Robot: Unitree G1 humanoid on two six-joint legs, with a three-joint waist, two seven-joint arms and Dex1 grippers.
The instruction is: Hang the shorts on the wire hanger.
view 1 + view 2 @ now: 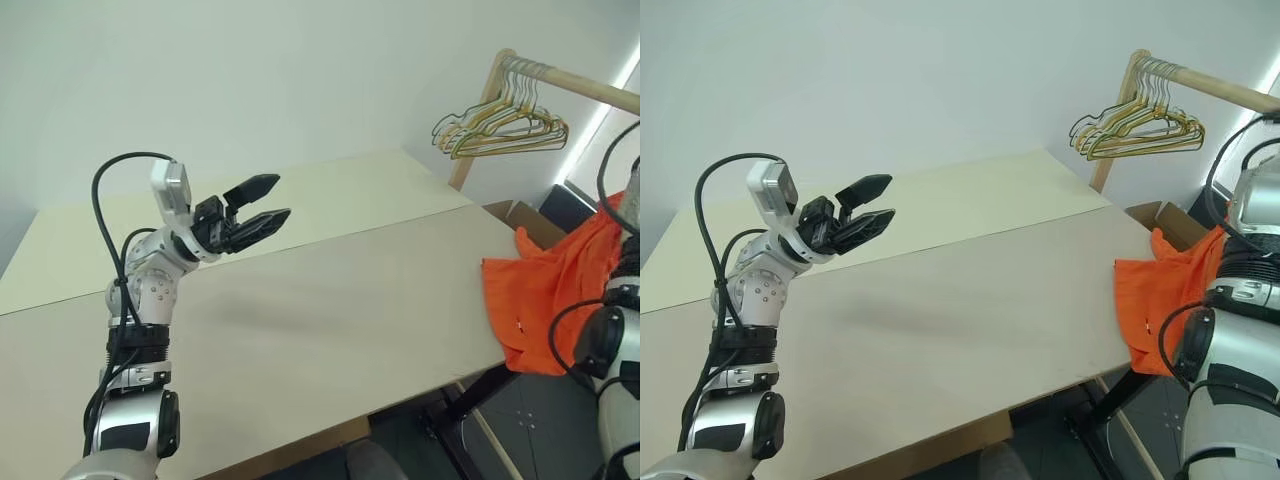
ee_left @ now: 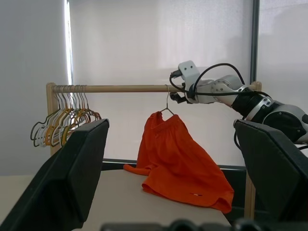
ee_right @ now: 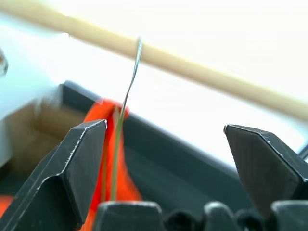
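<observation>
The bright orange fabric shorts (image 2: 178, 163) hang from the thin dark wire hanger (image 2: 167, 103), whose curved hook sits over the round wooden rail (image 2: 125, 88) of a clothes rack – the lower hem of the shorts drapes down onto the far right edge of the pale wooden bench (image 1: 300, 300). A small white tag shows near that hem. At the other end of the rail, well apart from the shorts, hangs a bunch of pale green, yellow and grey wire hangers (image 1: 500, 125). The right gripper (image 3: 166, 144) is raised close to the rail, just beside the hanger hook; its jaws stand wide apart and hold nothing, with the hanger wire passing in front of them, nearer one black finger (image 3: 72, 163) than the other. In the left wrist view this arm reaches in level with the rail, next to the hook. The left gripper (image 1: 262, 207) is held up over the left part of the bench, well apart from the shorts – its jaws are spread and empty, pointing toward the rack.
</observation>
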